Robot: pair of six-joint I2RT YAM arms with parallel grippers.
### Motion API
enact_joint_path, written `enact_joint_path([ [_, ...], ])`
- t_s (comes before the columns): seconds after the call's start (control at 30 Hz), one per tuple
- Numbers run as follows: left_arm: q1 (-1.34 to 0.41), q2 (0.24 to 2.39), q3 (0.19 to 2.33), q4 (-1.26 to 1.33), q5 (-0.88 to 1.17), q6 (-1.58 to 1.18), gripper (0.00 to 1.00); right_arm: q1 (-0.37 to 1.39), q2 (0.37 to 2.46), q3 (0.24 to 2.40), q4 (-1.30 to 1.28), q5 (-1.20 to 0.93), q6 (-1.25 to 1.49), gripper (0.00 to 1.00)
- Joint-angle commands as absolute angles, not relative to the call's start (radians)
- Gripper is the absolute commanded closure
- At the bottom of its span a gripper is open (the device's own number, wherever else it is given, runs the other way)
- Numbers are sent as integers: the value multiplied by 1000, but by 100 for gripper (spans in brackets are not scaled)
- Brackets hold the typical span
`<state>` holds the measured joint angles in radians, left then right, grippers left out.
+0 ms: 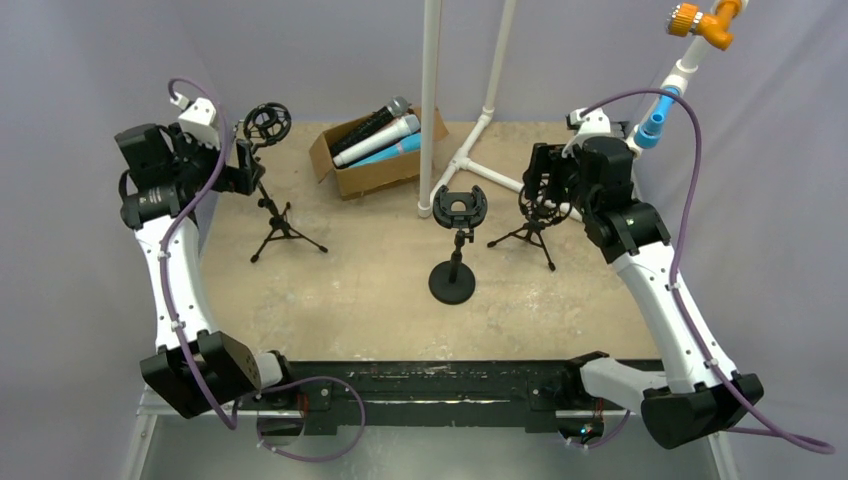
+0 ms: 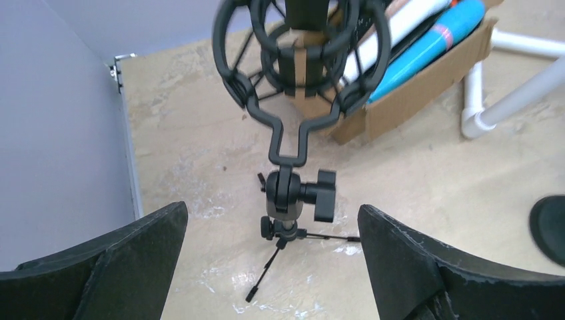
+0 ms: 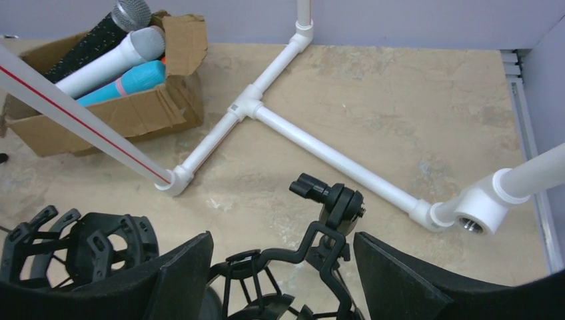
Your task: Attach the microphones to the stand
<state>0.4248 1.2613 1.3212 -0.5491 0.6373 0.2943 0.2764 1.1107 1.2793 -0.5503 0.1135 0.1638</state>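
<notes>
Three microphones lie in a cardboard box [image 1: 372,172]: a black one [image 1: 365,124], a white one [image 1: 378,139] and a blue one [image 1: 398,149]; the right wrist view shows the same black [image 3: 93,37], white [image 3: 106,63] and blue [image 3: 130,80]. My left gripper [image 1: 245,166] [image 2: 272,212] is open in front of the left tripod stand [image 1: 280,222], level with its shock mount. That stand's shock mount [image 2: 234,80] is empty; its top is cut off. My right gripper [image 1: 541,182] [image 3: 283,241] is open around the right tripod stand's mount arm [image 3: 313,243], not touching it.
A third stand with a round base [image 1: 452,284] and an empty shock mount [image 1: 460,205] stands mid-table. A white pipe frame [image 1: 482,168] rises behind it, with a blue piece [image 1: 655,120] and an orange fitting [image 1: 700,22] at the upper right.
</notes>
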Motion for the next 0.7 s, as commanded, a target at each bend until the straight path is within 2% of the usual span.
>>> enact_joint_path([
  [0.0,428,1275,1556,-795,636,192,0,284,1139,1342,-561,190,107,23],
  [0.17,426,1244,1664,-856,754,129,0,284,1164,1349,-573,256,92,39],
  [0.33,363,1232,1714,-944,841,134,0,283,1174,1380,-612,321,62,61],
  [0.5,197,1205,1667,-1004,750,228,0,284,1164,1416,-628,357,28,62],
  [0.67,139,1204,1617,-996,748,234,0,283,1146,1399,-666,371,35,56],
])
